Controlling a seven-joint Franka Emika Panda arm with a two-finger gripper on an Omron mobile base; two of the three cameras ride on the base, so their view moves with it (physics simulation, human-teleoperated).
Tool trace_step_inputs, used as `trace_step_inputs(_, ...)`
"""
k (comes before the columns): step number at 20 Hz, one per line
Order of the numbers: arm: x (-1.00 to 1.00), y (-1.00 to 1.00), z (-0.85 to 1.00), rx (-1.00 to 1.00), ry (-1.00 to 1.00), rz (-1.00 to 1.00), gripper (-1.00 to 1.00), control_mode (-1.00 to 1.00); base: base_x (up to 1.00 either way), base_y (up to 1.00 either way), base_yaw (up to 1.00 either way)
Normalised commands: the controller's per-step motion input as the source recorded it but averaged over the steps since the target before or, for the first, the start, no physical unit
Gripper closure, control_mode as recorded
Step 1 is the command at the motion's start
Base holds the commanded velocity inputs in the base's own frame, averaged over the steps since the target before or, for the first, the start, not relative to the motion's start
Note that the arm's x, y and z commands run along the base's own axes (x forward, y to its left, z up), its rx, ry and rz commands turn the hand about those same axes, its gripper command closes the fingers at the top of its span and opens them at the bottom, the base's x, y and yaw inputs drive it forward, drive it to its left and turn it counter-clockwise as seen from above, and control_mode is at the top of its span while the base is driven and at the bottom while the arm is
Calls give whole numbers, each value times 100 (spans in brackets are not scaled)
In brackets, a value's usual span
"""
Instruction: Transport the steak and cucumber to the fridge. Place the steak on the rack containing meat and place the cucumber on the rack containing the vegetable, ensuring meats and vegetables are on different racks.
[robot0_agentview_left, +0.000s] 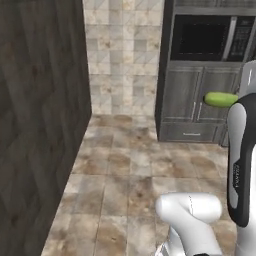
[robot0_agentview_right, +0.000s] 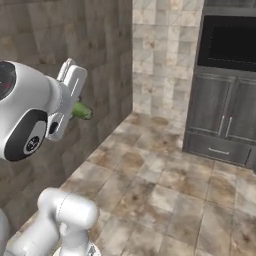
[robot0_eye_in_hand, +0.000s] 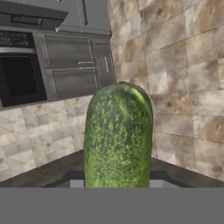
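The cucumber (robot0_eye_in_hand: 118, 135) sits in the gripper (robot0_eye_in_hand: 117, 183), carried in the air above the tiled floor (robot0_agentview_left: 125, 170). In the hand view it stands up between the two fingertips and runs away from the camera, its rounded far end toward the dark cabinets (robot0_eye_in_hand: 72, 65). In the left base view its green end (robot0_agentview_left: 220, 99) pokes out from behind the arm (robot0_agentview_left: 242, 160), level with the cabinet doors below the microwave (robot0_agentview_left: 212, 37). In the right base view just a green tip (robot0_agentview_right: 82, 111) shows past the hand. The jaws are closed on the cucumber near one end, so most of its length hangs beyond them.

The fridge is only partly in sight here, at the top of the hand view; there is a dark tiled wall (robot0_agentview_left: 40, 125) well to the side of the microwave cabinet and a tiled wall (robot0_agentview_left: 122, 55) between them. The steak is nowhere to be pointed at.

The risk, as I judge it, lies in the carry. A smooth round thing held near one end can swivel or slide out if the base turns sharply or the arm swings fast (the grip looks narrow against so thick a body). The protruding end could also clip a cabinet or, later, a fridge shelf edge, knocking it loose before it reaches the vegetable rack.
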Motion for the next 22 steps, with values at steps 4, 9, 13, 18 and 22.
trace_step_inputs(4,0,0,0,0,0,0,100,100,59,-100,0)
trace_step_inputs(9,0,0,0,0,0,0,100,100,53,-100,0)
trace_step_inputs(13,0,0,0,0,0,0,100,100,51,-100,0)
trace_step_inputs(18,0,0,0,0,0,0,100,100,47,-100,0)
trace_step_inputs(22,0,0,0,0,0,0,100,100,19,-100,0)
